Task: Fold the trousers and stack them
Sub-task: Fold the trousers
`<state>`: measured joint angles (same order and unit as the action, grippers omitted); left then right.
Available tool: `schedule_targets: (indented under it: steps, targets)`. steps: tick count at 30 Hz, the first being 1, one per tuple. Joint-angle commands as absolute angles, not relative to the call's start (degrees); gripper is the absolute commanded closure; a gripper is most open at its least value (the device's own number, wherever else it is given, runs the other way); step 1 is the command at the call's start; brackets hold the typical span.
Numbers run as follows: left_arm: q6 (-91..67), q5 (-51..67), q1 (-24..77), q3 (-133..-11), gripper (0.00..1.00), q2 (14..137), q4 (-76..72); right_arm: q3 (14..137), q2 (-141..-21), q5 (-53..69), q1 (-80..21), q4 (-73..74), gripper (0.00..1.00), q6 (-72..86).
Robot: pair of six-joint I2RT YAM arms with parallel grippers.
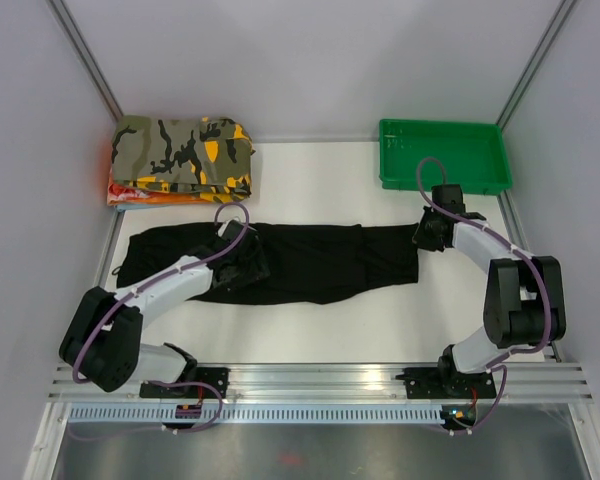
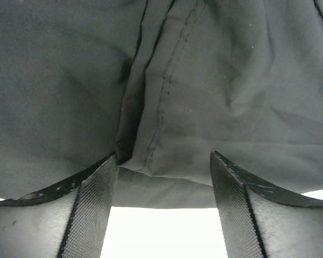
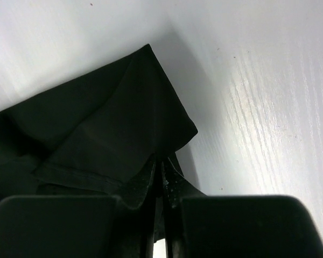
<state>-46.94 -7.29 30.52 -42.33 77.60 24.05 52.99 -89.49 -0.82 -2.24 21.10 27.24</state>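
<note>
Trousers (image 1: 310, 262) lie stretched flat across the middle of the table (image 1: 320, 335), running left to right, in front of the folded camouflage garment (image 1: 185, 155) and the green tray (image 1: 442, 125). Right gripper (image 3: 161, 174) sits at their right end with its fingers clenched together, and a corner of black cloth appears nipped between them. Left gripper (image 2: 164, 161) is down on the left half with jaws spread wide. A stitched seam (image 2: 162, 107) and a ridge of cloth lie between its pads, with nothing grasped yet. The step looks like taking hold for the first fold. To do it well, I judge the left claw should close on the near edge through all layers, not just the top ridge. Both ends should then lift level and travel together so the soft fabric does not drag or twist. No brand, label or writing can be read on any item
</note>
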Motion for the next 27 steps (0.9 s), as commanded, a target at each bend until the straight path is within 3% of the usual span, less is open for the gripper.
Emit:
schedule_targets:
  steps: [1, 5, 8, 11, 12, 14, 27]
  targets:
    - [-48.78, -8.87, 30.76, -41.66, 0.27, 77.87, 21.10, 54.75, -90.70, -0.44, -2.29, 21.88, 0.89, 24.96]
    - [-48.95, -11.59, 30.76, -41.92, 0.32, 79.10, 20.83, 54.67, -91.05, -0.26, -2.29, 21.27, 0.99, 25.05]
    - [-50.18, -14.85, 30.76, -41.66, 0.41, 80.15, 20.48, 54.76, -90.62, -0.18, -2.37, 20.83, 1.00, 25.05]
    - [-51.68, -17.48, 30.76, -41.49, 0.67, 81.12, 20.56, 55.19, -89.74, -0.26, -2.37, 21.44, 1.00, 24.53]
    - [-52.46, -17.84, 30.76, -41.48, 0.83, 81.30, 20.65, 55.46, -89.56, -0.26, -2.29, 21.71, 1.00, 24.35]
    - [-52.73, -17.40, 30.76, -41.75, 0.97, 81.12, 21.18, 56.42, -89.03, -0.61, -2.29, 22.85, 1.00, 23.56]
    - [-56.42, -14.24, 33.13, -40.26, 0.98, 68.47, 28.30, 60.20, -88.07, 5.88, -3.42, 21.36, 1.00, 22.59]
